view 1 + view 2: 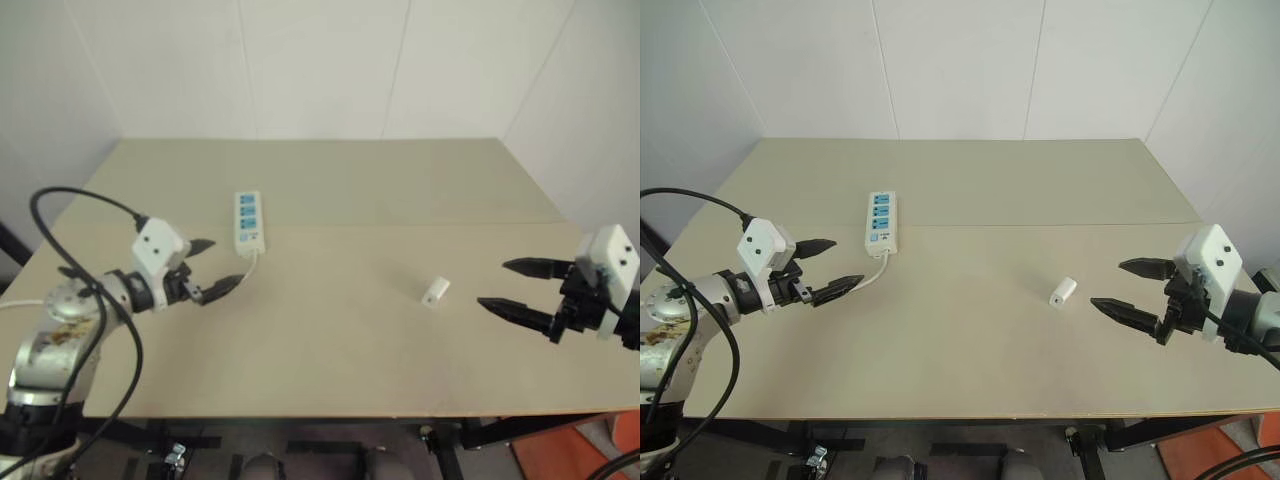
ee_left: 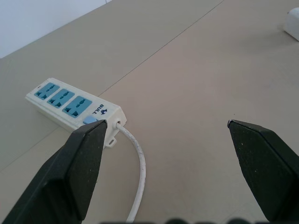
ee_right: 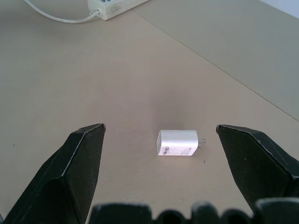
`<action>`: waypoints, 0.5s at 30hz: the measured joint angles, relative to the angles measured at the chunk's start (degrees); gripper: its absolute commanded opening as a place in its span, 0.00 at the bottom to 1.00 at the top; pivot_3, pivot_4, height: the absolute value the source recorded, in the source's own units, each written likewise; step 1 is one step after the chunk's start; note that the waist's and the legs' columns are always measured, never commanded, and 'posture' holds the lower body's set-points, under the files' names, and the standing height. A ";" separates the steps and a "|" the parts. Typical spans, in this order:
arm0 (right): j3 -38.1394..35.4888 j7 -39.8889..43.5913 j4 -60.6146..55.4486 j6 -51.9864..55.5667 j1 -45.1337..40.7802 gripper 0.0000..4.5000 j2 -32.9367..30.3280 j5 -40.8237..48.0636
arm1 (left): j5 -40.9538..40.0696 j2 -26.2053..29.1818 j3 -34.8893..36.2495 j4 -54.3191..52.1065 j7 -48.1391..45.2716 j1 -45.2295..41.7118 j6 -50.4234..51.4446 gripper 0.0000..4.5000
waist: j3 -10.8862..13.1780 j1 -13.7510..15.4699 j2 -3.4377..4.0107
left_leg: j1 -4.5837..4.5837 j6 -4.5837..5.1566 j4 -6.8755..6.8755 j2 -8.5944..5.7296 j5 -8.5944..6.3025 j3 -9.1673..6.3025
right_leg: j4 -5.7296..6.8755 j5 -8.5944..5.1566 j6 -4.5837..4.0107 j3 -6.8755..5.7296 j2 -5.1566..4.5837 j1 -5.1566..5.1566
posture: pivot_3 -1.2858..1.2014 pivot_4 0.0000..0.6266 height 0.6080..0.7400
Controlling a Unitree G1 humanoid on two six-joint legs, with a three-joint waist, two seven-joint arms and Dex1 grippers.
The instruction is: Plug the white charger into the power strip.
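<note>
Both grippers — left (image 1: 828, 267), right (image 1: 1127, 287) — are hovering wide open; the charger (image 1: 1062, 291) is lying apart from the power strip (image 1: 880, 221).

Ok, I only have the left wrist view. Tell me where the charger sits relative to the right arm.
Observer: The white charger lies flat on the table, just ahead of the right tool, untouched.
Operator: Give me that tool's state.
Observer: Its fingers stand wide open with the charger between their lines, its prongs pointing toward one finger.
Operator: Now place my own arm on the table.
Observer: The left tool, open, hovers at the cord end of the power strip, which lies lengthwise away from the robot.
</note>
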 measured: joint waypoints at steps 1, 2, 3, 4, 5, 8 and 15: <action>0.00 0.06 0.00 0.00 0.08 1.00 0.00 0.00 | 0.00 0.00 0.00 0.00 0.00 -0.09 0.05 1.00 | 0.00 0.00 0.00 | 0.00 0.00 0.00 0.00 0.00 0.00 | 0.00 0.00 0.00 0.00 0.00 0.00 | 0.52 0.24 1.00; 0.00 0.10 0.00 0.00 0.14 1.00 0.00 0.00 | 0.00 0.00 -0.03 0.00 0.00 -0.33 0.07 1.00 | 0.00 0.00 0.00 | 0.00 0.00 0.00 0.00 0.00 0.00 | 0.01 0.00 0.00 0.00 0.00 0.00 | 0.52 0.24 1.00; 0.00 0.09 0.00 0.00 0.15 1.00 0.00 0.00 | 0.00 0.00 -0.04 0.01 0.00 -0.64 0.07 1.00 | 0.00 0.00 0.00 | 0.00 0.00 0.00 0.00 0.00 0.00 | 0.01 0.00 0.00 0.00 0.00 0.00 | 0.52 0.24 1.00; 0.00 0.04 0.00 -0.01 0.15 1.00 0.00 -0.01 | 0.00 0.00 -0.04 0.01 -0.01 -1.03 0.06 1.00 | 0.00 0.00 0.00 | 0.00 0.00 0.00 0.00 0.00 0.00 | 0.00 0.00 0.00 0.00 0.00 0.00 | 0.52 0.24 1.00; 0.00 0.02 -0.01 -0.02 0.15 1.00 0.00 0.00 | 0.00 0.00 -0.05 0.01 -0.01 -1.11 0.06 1.00 | 0.00 0.01 0.00 | 0.00 0.00 0.00 0.00 0.00 0.00 | 0.00 0.00 0.00 0.00 0.00 0.00 | 0.52 0.24 1.00; 0.00 -0.06 0.00 -0.03 0.14 1.00 0.00 -0.01 | 0.00 -0.03 -0.14 0.02 -0.02 -1.12 0.06 1.00 | 0.00 -0.02 0.00 | -0.02 0.00 0.00 0.00 0.00 0.00 | -0.03 0.00 0.00 0.00 0.00 -0.01 | 0.52 0.24 1.00; 0.00 -0.67 -0.02 -0.03 0.09 1.00 0.00 0.00 | -0.01 -0.54 -0.27 0.03 0.05 -1.35 0.06 1.00 | 0.00 0.01 0.00 | -0.01 0.00 0.00 0.00 0.00 0.00 | 0.00 0.00 0.00 0.00 0.00 0.00 | 0.52 0.24 1.00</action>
